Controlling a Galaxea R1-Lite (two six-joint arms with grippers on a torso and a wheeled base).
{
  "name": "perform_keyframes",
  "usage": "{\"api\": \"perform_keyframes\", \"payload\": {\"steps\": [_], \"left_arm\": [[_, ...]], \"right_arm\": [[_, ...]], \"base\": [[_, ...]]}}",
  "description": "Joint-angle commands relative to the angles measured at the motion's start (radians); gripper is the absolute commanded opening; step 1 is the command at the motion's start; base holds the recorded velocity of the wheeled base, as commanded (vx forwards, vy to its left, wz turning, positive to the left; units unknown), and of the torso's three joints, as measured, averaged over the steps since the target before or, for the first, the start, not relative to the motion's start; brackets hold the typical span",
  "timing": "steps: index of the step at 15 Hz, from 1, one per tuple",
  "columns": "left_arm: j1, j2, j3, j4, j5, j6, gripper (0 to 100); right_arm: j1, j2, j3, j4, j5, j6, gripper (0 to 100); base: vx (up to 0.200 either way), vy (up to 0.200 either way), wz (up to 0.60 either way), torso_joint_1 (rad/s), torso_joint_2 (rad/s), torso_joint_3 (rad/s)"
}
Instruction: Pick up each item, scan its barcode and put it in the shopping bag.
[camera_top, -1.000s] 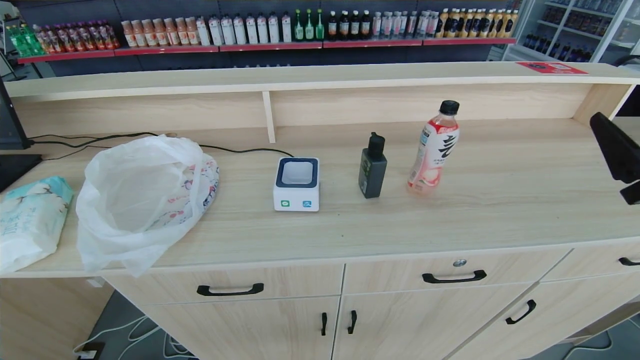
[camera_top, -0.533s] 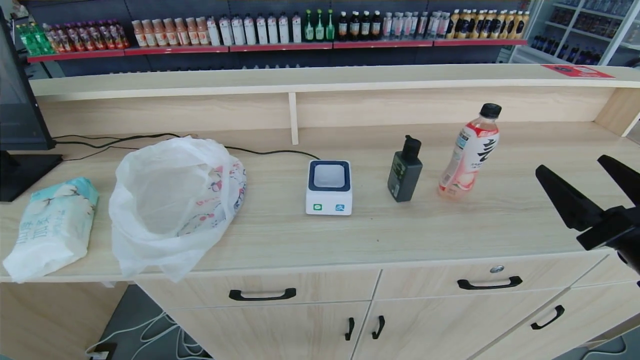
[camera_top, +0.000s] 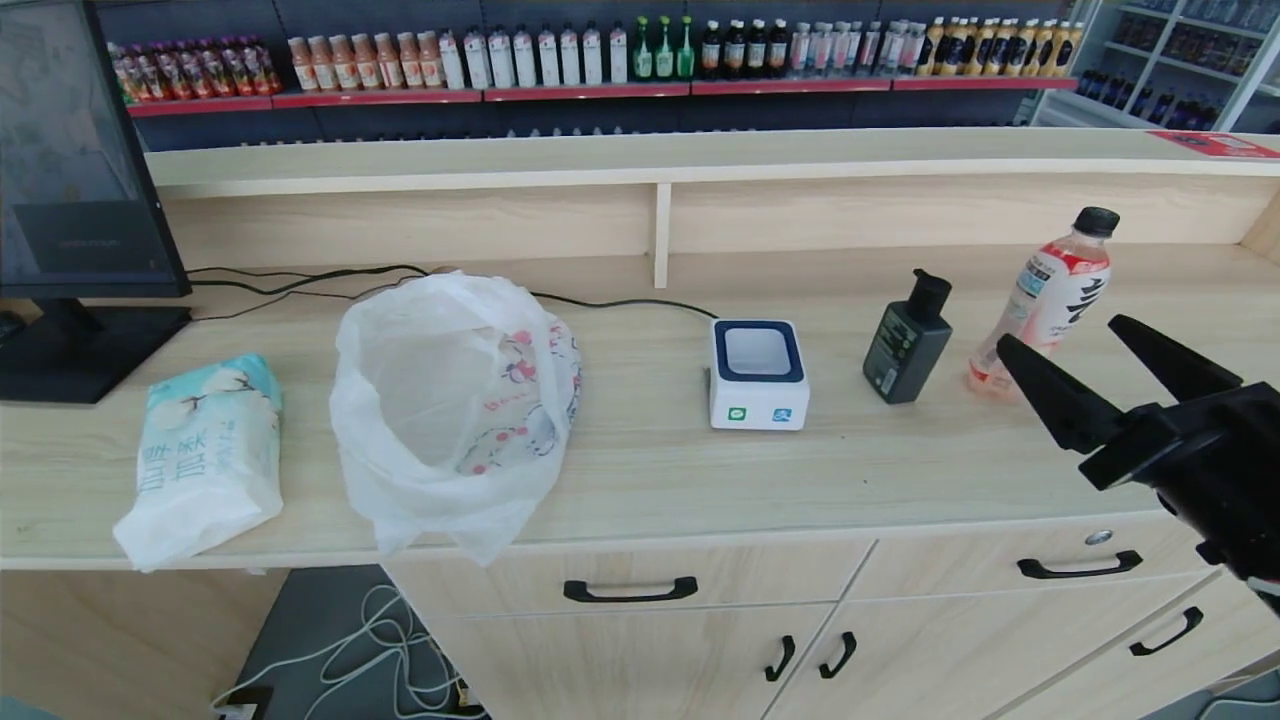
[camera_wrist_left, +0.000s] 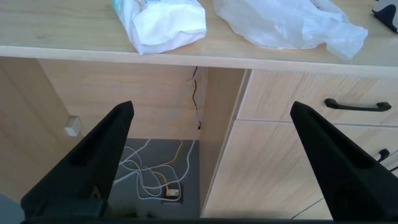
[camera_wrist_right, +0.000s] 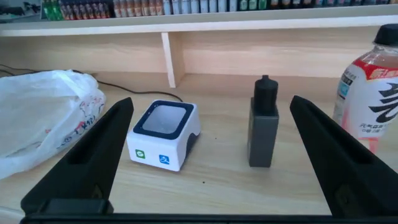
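The right end effector (camera_top: 1058, 332), spread wide, is hovering near the pink drink bottle (camera_top: 1062, 285), which is standing beside the dark pump bottle (camera_top: 905, 342) on the surface (camera_top: 900, 465). The left end effector (camera_wrist_left: 211, 107) is hanging spread too.

We see a pale counter of matt wood-grain board (camera_top: 900, 450), a thin, crinkled, translucent white plastic shopping bag (camera_top: 440, 400), a smooth glossy white plastic scanner box (camera_top: 757, 375), a matt dark grey plastic pump bottle (camera_top: 905, 345) and a clear pink plastic drink bottle (camera_top: 1050, 295) with a shiny label.
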Motion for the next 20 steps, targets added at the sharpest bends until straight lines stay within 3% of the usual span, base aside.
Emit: {"api": "perform_keyframes", "payload": {"steps": [1, 4, 9, 13, 20], "left_arm": [[0.000, 0.000, 0.000, -0.001, 0.000, 0.000, 100], [0.000, 0.000, 0.000, -0.001, 0.000, 0.000, 100], [0.000, 0.000, 0.000, 0.000, 0.000, -0.001, 100], [0.000, 0.000, 0.000, -0.001, 0.000, -0.001, 100], [0.000, 0.000, 0.000, -0.001, 0.000, -0.001, 100]], "right_arm": [[0.032, 0.072, -0.030, -0.001, 0.000, 0.007, 100], [0.027, 0.142, -0.071, -0.001, 0.000, 0.006, 100], [-0.057, 0.349, -0.313, -0.001, 0.000, -0.006, 100], [-0.142, 0.421, -0.339, -0.001, 0.000, 0.000, 100], [-0.149, 0.497, -0.416, -0.001, 0.002, 0.020, 100]], "base": [[0.000, 0.000, 0.00, 0.000, 0.00, 0.000], [0.000, 0.000, 0.00, 0.000, 0.00, 0.000], [0.000, 0.000, 0.00, 0.000, 0.00, 0.000], [0.000, 0.000, 0.00, 0.000, 0.00, 0.000], [0.000, 0.000, 0.00, 0.000, 0.00, 0.000]]}}
